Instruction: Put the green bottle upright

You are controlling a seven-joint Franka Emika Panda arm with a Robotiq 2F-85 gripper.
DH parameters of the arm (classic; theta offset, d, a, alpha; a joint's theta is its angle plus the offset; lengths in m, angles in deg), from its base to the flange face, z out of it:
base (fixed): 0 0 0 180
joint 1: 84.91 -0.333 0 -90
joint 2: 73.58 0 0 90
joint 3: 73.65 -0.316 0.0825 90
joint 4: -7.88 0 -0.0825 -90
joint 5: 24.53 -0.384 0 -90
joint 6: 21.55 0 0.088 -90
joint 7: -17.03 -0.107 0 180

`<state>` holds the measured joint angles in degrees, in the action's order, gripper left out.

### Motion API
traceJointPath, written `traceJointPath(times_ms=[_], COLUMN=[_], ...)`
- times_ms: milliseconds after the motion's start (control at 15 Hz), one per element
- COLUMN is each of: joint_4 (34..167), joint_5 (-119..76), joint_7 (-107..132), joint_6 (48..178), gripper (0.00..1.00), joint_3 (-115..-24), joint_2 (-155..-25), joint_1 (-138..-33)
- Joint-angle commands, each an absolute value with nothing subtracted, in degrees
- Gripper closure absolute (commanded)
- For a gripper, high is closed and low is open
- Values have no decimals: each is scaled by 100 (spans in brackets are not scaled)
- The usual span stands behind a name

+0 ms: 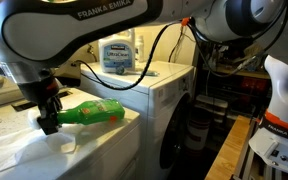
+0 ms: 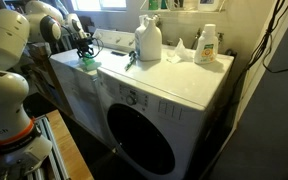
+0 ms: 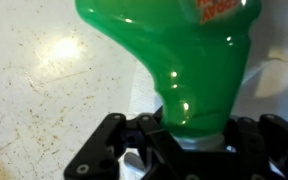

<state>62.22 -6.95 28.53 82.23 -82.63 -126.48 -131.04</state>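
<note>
The green bottle (image 1: 92, 113) lies on its side on the white washer top (image 1: 14, 135), its neck end toward my gripper (image 1: 50, 118). In the wrist view the bottle (image 3: 174, 60) fills the frame, and its neck sits between my black fingers (image 3: 189, 140), which are shut on it. In an exterior view the bottle (image 2: 89, 62) is a small green patch under my gripper (image 2: 84, 47) at the far end of the machines.
A large white detergent jug (image 2: 149, 40) and a smaller bottle (image 2: 206, 45) stand on the near washer top (image 2: 174, 85). A jug with a blue label (image 1: 116, 55) stands on the dryer. A crumpled white sheet lies near the bottle.
</note>
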Motion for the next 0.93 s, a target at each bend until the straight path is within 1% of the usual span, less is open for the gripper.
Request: traceJointPath(times_ms=[0,133,267,333,467,867], joint_4=[6401,6576,6743,6872,7205,8637], joint_5=[-561,-536,-524,-543,-539,-459], joint_7=[2718,2640,2540,2489,2376,2198], joint_6=[8158,8305,8518,8698,9085,11076], gripper=[92,100,97,100,100,100], joint_3=[-8175,-8164,-8165,-8185,-8187,-8201], joint_2=[-12326,-12078,-11864,-11729,-11421,-10312], joint_1=[-13185,-13178,-13163,-13137,-13101,-12952])
